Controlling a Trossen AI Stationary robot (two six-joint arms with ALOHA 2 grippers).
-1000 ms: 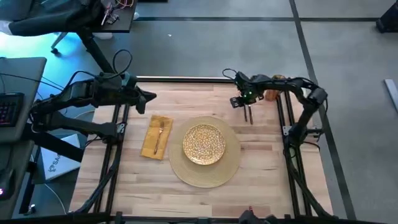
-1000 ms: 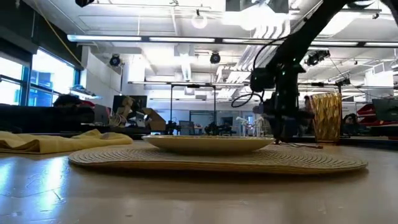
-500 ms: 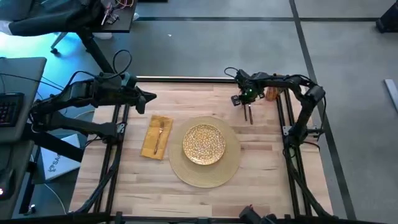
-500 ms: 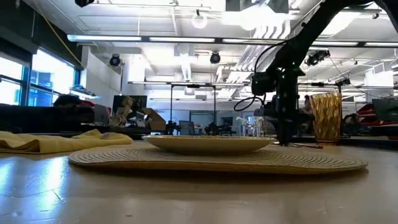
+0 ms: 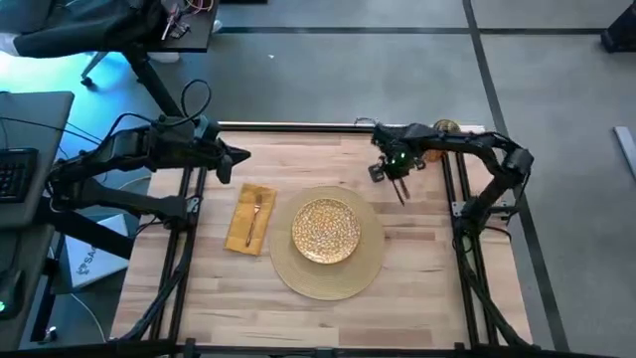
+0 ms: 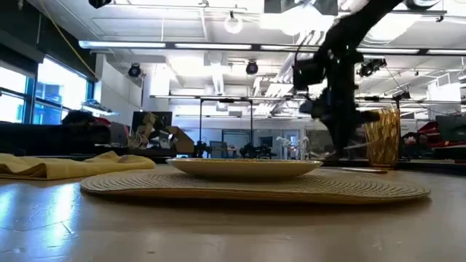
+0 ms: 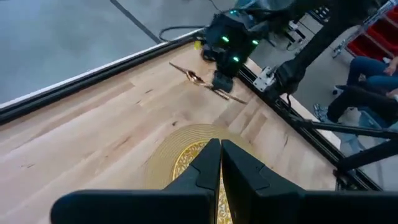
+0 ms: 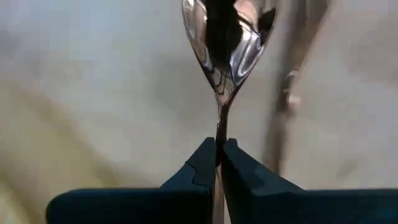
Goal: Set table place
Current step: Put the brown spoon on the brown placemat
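Copper spoon (image 8: pixel 224 38): it is hanging clamped by its handle between the right gripper's (image 8: pixel 217 148) fingers, bowl pointing away from the wrist, lifted off the worktop (image 5: pixel 417 288) near the far right corner.
Second utensil: another copper piece (image 7: pixel 225 94) is lying flat on the planks just below the right gripper; what kind it is cannot be told.
Plate (image 5: pixel 326 230): gold and textured, it is sitting in the middle of the placemat (image 5: pixel 373 261), which is lying at the centre of the worktop.
Napkin (image 5: pixel 241 227): mustard yellow, it is lying just left of the placemat and carrying a fork (image 5: pixel 254 216) laid along its length.
Glass (image 6: pixel 381 137): amber, it is standing upright at the far right edge, behind the right arm.
Left gripper (image 7: pixel 219 149): it is hovering above the worktop's far left part, well apart from the napkin, with its fingers pressed together on nothing, pointing toward the plate.
Room: a person's legs (image 7: pixel 373 78) are showing beyond the right edge.
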